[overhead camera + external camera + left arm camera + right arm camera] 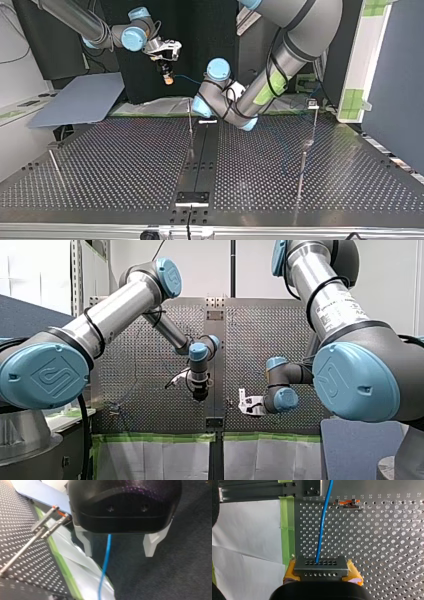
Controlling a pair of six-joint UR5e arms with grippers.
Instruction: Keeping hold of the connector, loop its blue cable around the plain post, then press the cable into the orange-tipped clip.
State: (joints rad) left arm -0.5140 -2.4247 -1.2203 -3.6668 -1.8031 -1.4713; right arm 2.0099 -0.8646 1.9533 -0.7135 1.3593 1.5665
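**Operator:** What is the state of the end effectors?

**Technician:** My right end effector (322, 576) is clenched on the connector (320, 563), with a yellow pad on each flank. My left end effector (119, 553) is released. The blue cable (106, 555) runs between its fingers, apparently without contact.

**Operator:** Where are the work items?

**Technician:** In the top view the connector hangs in the air at 11 o'clock, beyond the far edge of the table (125, 165). In the right wrist view the cable runs straight ahead from the connector. The orange-tipped clip (347, 503) lies at 1 o'clock from the connector, near the table edge. The cable passes beside the clip, not in it. A bare post (301, 170) stands at 4 o'clock in the top view. It is probably the plain post, though I cannot be certain.

**Operator:** Which step is in hand?

**Technician:** I judge it to be the clip step, with the post already rounded. The cable already runs around the post at 4 o'clock.

**Operator:** What does the next move call for?

**Technician:** Bring the cable over the orange-tipped clip without loosening the grip. Hold the cable under light tension. Only then press it in.
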